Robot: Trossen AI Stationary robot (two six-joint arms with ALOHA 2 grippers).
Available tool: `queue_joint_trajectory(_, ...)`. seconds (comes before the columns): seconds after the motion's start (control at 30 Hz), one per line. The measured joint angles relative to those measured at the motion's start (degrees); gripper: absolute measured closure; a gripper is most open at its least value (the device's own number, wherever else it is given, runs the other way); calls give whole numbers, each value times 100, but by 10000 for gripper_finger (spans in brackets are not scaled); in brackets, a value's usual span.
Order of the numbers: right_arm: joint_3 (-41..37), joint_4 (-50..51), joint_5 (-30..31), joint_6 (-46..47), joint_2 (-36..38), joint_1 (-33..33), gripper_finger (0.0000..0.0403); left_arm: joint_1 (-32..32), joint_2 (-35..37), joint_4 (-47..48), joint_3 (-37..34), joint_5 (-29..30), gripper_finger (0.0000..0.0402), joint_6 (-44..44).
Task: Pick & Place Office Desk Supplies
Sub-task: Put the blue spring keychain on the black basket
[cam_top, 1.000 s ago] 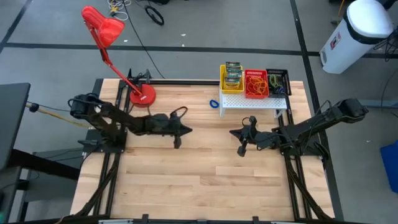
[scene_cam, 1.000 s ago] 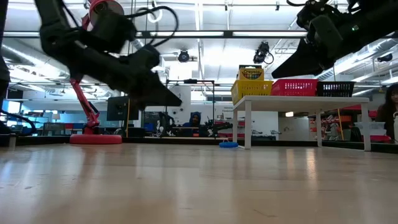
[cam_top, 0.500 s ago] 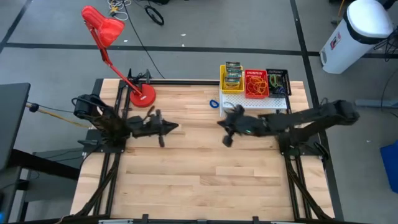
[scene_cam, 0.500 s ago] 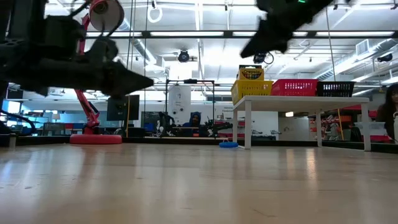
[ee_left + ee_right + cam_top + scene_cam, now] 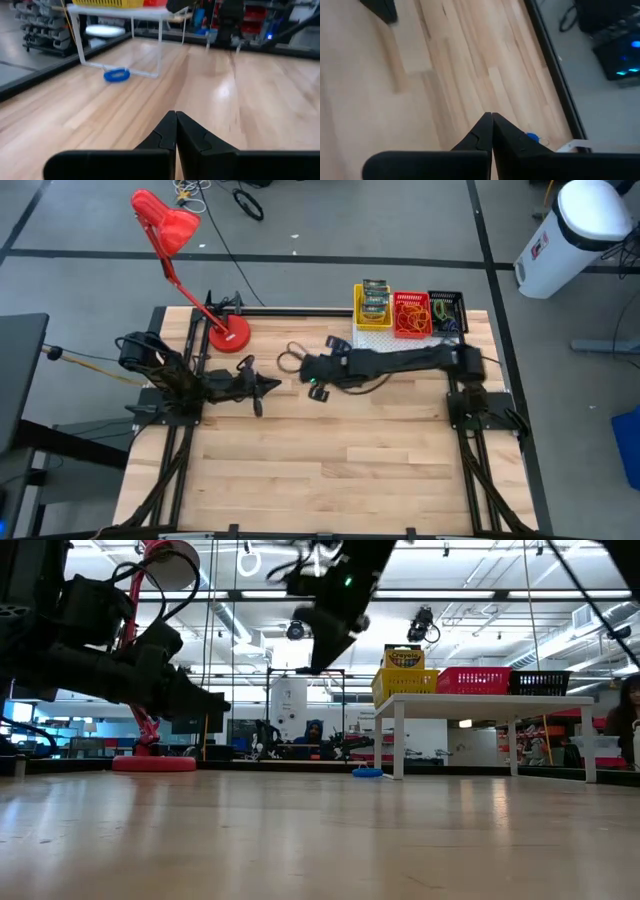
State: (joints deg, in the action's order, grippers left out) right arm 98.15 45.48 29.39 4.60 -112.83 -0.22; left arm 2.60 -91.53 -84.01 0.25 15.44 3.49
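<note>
Swinging my right gripper (image 5: 312, 377) across to table centre, fingers pressed together and empty; a second ago it hung by its own base. It now sits high above the table, left of the blue rubber-band loop (image 5: 343, 347) lying beside the white shelf (image 5: 400, 343). Left gripper (image 5: 262, 386), also pinched together, has pulled back. On the shelf: yellow basket (image 5: 372, 304) of crayon boxes, red basket (image 5: 411, 314), black basket (image 5: 447, 311). Red desk lamp (image 5: 228, 333) stands clear.
</note>
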Motion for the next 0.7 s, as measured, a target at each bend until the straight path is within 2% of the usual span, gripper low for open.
queue_joint_trajectory(0.2,514,266,727,-208,-1069,12,396,-184,0,194,0,36,395,-228)
queue_joint_trajectory(0.43,963,555,1381,-339,-2030,-36,395,-299,0,216,0,388,393,-427)
queue_joint_trajectory(0.57,1343,1210,1468,-139,-2376,-160,395,-301,0,243,-2,387,392,-440)
queue_joint_trajectory(0.7,1380,1696,1455,330,-2426,-374,395,-301,0,320,-2,375,392,-403)
